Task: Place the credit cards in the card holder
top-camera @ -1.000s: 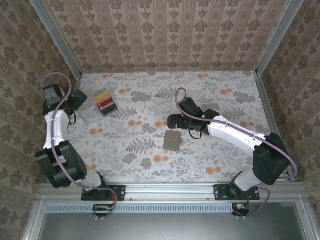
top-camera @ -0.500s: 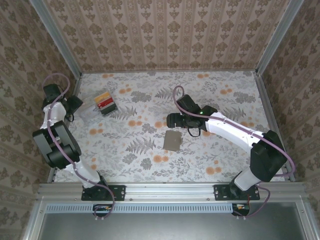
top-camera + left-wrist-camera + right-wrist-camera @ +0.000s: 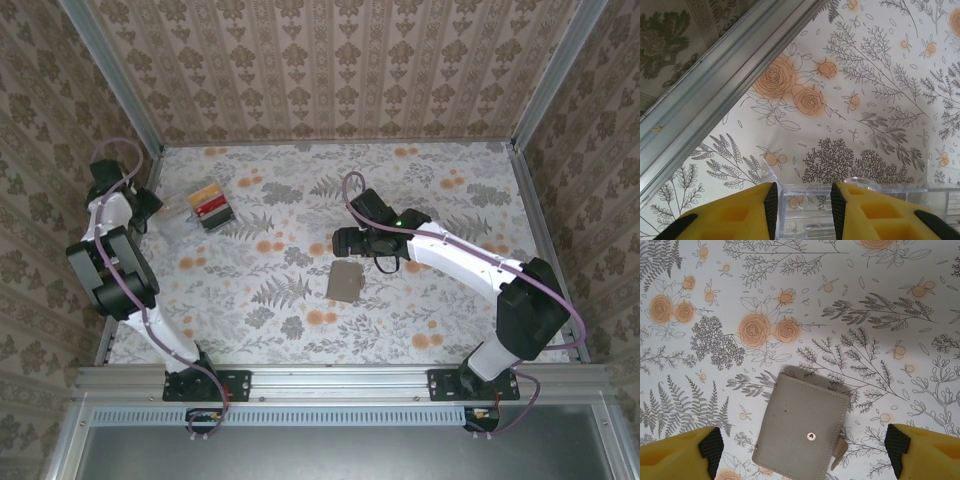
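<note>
My right tool [image 3: 802,450] gapes wide over the closed grey-taupe card holder [image 3: 801,426], snap showing, mid-worktop. Left tool [image 3: 802,200] is narrow at the clear box [image 3: 940,200] rim; gripping? Can't tell. Credit cards [image 3: 209,205] sit near the far-left corner.

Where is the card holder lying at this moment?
In the top external view, the card holder lies flat on the floral table near its centre, just on the near side of the right arm's fingers; the right wrist view looks down on it.
</note>
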Motion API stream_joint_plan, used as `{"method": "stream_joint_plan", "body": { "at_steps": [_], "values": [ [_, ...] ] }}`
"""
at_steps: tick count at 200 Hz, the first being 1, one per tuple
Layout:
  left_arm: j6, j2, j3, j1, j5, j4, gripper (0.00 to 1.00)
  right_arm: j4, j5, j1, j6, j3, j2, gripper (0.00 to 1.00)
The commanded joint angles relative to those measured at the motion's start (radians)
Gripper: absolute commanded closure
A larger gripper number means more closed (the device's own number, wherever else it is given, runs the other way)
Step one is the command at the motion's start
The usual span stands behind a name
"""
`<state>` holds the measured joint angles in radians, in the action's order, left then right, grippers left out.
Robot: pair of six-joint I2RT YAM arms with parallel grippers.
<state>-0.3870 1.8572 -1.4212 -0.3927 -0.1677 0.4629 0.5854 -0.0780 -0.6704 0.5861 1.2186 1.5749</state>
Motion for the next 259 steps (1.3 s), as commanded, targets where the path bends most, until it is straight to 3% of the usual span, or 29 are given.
{"method": "stream_joint_plan", "body": {
  "at_steps": [1,61,189,259],
  "values": [
    [0.039,0.003,-0.009,0.015,0.023,0.040,0.68,0.040,-0.029,-0.005,0.003,0.038,0.020,0.13],
    [0.074,0.040,-0.032,0.022,0.064,0.059,0.73,0.053,-0.031,-0.005,-0.008,0.059,0.042,0.13],
    [0.102,-0.037,0.047,0.020,0.081,0.025,0.66,0.059,-0.035,-0.003,-0.011,0.063,0.051,0.13],
    [0.131,-0.020,0.048,0.013,0.062,-0.017,0.69,0.062,-0.042,-0.004,-0.011,0.049,0.045,0.13]
  ]
}}
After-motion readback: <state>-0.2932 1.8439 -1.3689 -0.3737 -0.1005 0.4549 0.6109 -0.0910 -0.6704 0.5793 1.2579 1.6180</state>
